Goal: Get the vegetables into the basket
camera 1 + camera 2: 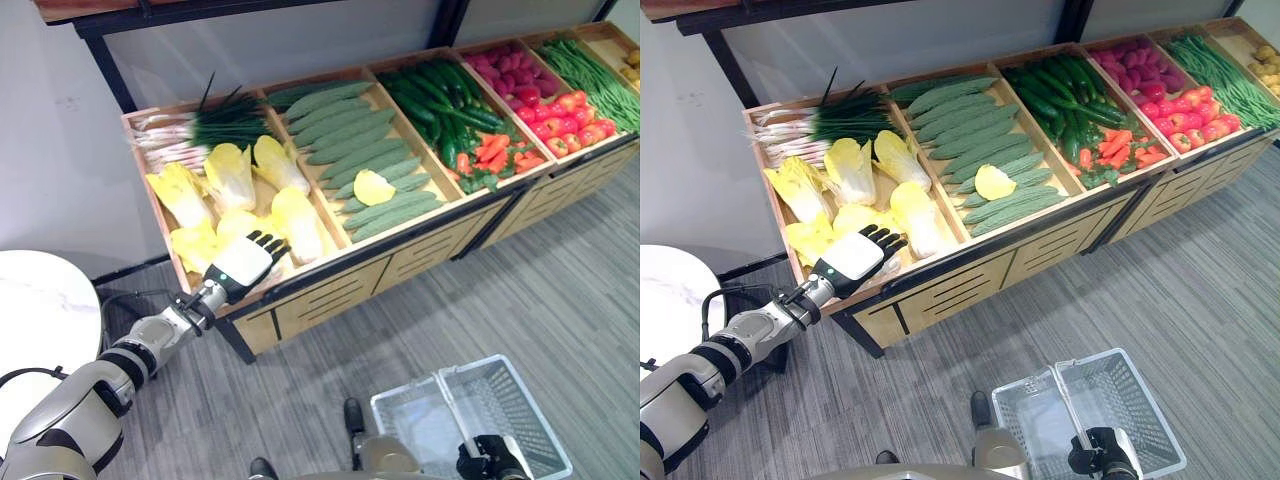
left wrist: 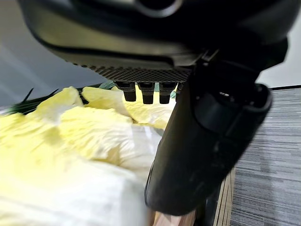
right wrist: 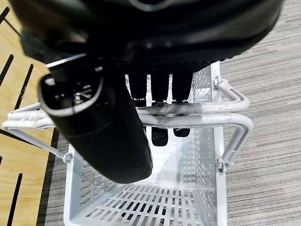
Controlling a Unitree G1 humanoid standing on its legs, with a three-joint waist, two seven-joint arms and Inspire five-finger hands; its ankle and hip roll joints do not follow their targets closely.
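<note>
Pale yellow cabbages (image 1: 232, 176) fill the front of the leftmost crate of a long wooden stand (image 1: 330, 285). My left hand (image 1: 245, 262) reaches in over the front ones, open, with straight fingers just above the leaves (image 2: 84, 136) and nothing held. Low at the right, my right hand (image 1: 490, 458) is shut on the paired handles (image 3: 197, 113) of a white plastic basket (image 1: 525, 425), which hangs over the floor with nothing in it. The right hand's fingers (image 3: 160, 89) curl round those handles.
Spring onions lie at the back of the cabbages' crate; further crates hold light green cucumbers (image 1: 360, 150) with one stray cabbage piece (image 1: 373, 187) on them, dark cucumbers, red peppers, tomatoes (image 1: 570, 115) and green beans. A white round table (image 1: 40, 310) stands at the left. Grey carpet lies before the stand.
</note>
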